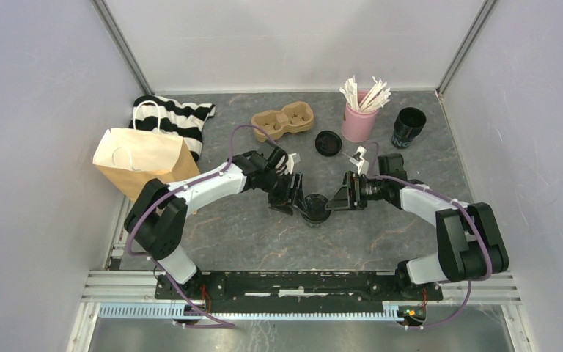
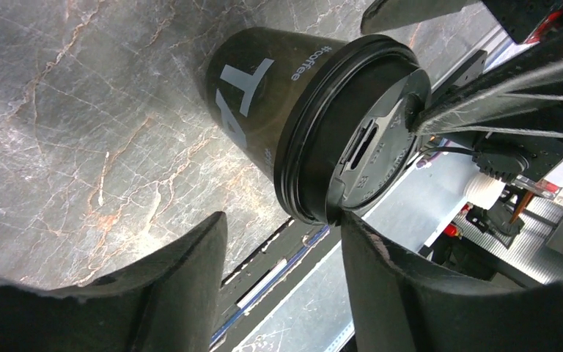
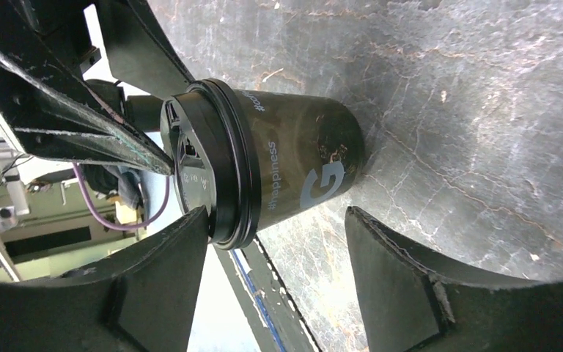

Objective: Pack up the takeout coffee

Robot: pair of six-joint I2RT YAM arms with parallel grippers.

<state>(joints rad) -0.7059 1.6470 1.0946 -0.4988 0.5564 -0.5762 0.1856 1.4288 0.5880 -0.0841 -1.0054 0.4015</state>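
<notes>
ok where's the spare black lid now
Top view: the spare lid lies flat at the back, right of centre, between the brown carrier and the pink cup of sticks.

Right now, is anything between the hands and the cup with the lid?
Nothing visible is. The lidded cup stands between the left hand and the right hand. Both are open and reach its lid.

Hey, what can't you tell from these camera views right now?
- Top view: the lidded cup is mostly hidden between the left pincer and right pincer.
- Top view: whether the open cup holds anything; its inside is dark and small.
- Wrist views: the lid has its far rim turned away, so seating is unclear.
</notes>
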